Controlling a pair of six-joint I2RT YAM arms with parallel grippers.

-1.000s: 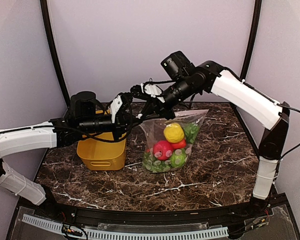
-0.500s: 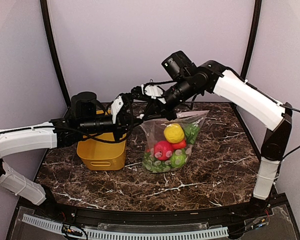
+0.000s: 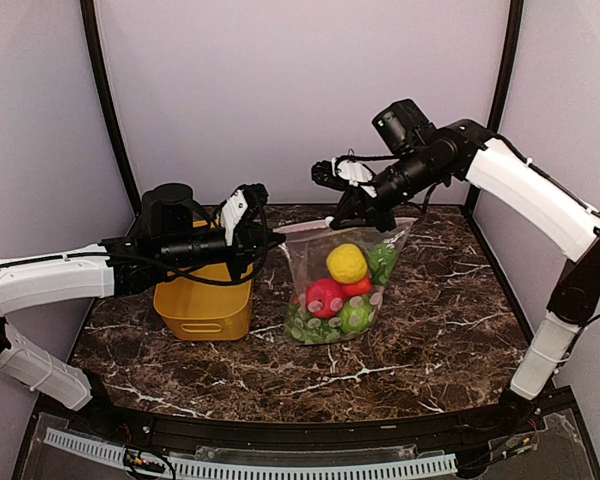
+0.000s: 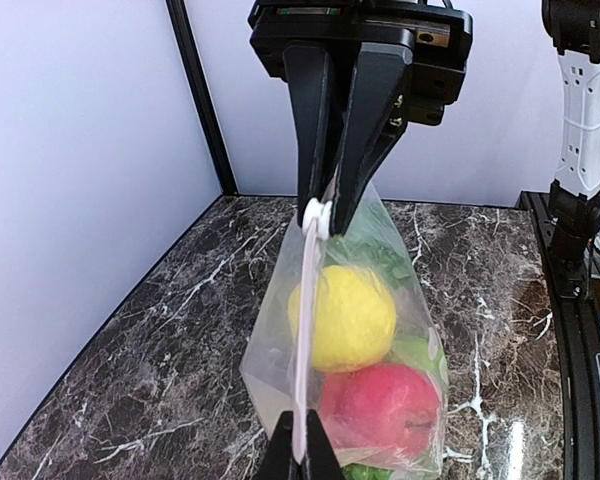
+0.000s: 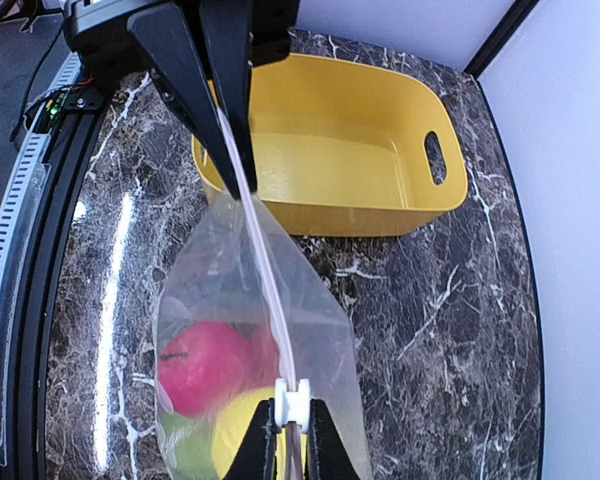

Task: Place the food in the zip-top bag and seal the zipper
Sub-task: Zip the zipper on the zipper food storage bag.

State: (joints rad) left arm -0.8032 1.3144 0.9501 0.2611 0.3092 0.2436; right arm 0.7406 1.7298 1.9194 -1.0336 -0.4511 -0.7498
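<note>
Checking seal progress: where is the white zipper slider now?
Left wrist view, upper centre: the white slider is pinched in the right hand, on the zipper just above the yellow lemon; the left hand grips the strip's near end.

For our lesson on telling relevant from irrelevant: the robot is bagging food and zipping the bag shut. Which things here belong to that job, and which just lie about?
Job: zip-top bag; zipper, pinched by left gripper and right gripper; lemon and red apple inside the bag.
Lying about: yellow basket, beside the bag.
</note>
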